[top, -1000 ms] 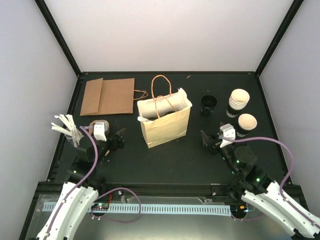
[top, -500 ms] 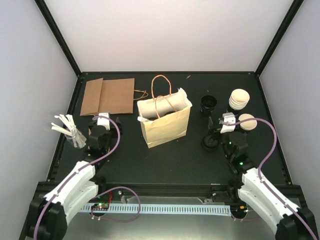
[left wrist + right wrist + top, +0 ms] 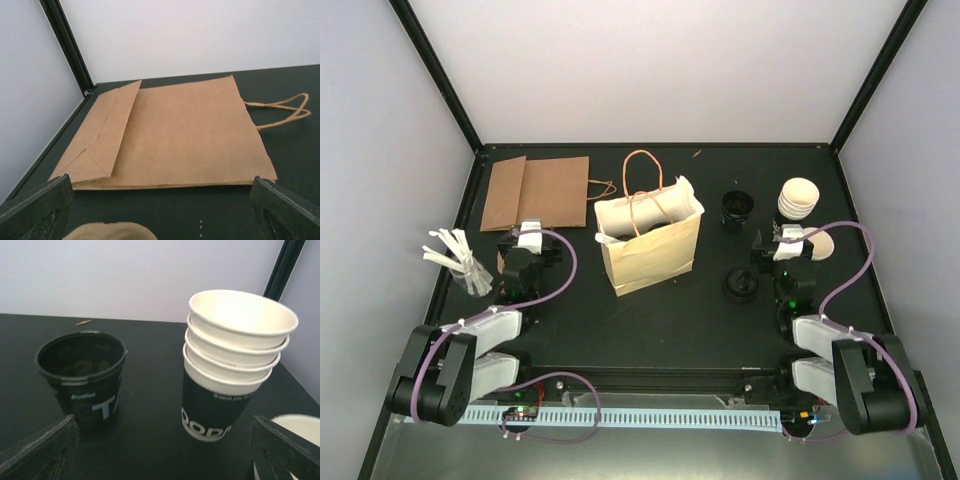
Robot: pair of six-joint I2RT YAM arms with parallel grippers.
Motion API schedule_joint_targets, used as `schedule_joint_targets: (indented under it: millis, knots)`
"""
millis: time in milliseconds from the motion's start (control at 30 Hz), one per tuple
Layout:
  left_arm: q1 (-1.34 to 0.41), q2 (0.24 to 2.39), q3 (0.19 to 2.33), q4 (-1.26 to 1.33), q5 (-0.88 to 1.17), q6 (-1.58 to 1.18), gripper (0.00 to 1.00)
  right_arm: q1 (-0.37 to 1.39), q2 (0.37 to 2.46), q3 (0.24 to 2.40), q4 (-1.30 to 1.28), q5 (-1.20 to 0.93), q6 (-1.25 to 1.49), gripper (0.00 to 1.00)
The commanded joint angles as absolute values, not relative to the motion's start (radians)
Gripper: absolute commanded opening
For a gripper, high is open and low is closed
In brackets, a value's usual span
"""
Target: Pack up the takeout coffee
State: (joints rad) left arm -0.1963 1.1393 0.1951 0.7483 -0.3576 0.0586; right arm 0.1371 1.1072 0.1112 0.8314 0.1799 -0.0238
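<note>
The takeout coffee cup (image 3: 820,244), cream inside, stands alone just right of my right gripper (image 3: 782,240); only its rim (image 3: 296,426) shows at the lower right of the right wrist view. That gripper (image 3: 162,450) is open and holds nothing, facing a stack of cups (image 3: 235,365) and a black cup (image 3: 82,375). The cream paper bag (image 3: 650,242) stands open mid-table. My left gripper (image 3: 528,236) is open and empty (image 3: 160,210), facing a flat brown bag (image 3: 170,135).
A black lid (image 3: 740,285) lies in front of the right gripper's left side. A holder of white stirrers (image 3: 455,256) stands at the left edge. A tan rounded edge (image 3: 107,232) shows below the left gripper.
Both arms have folded and their grippers moved toward the back. The right gripper went from over the black lid to the cups, leaving the lid uncovered on the table.
</note>
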Motion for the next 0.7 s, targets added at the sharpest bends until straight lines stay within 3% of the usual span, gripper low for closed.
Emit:
schedule_joint_targets:
  millis: [0, 267, 400, 667]
  knots:
    - [-0.141, 1.18, 0.225, 0.917, -0.253, 0.092, 0.99, 0.096, 1.196, 0.183, 1.019, 0.124, -0.037, 0.94]
    - [-0.09, 1.324, 0.231, 1.027, -0.117, 0.104, 0.99, 0.046, 1.401, 0.187, 1.206, 0.089, -0.012, 0.97]
    - [-0.087, 1.391, 0.24, 1.083, -0.092, 0.125, 0.99, 0.04, 1.402, 0.276, 1.032, 0.088, -0.005, 1.0]
    - [-0.057, 1.385, 0.298, 0.957, -0.072, 0.085, 0.99, 0.034, 1.4, 0.279, 1.026, 0.124, 0.015, 1.0]
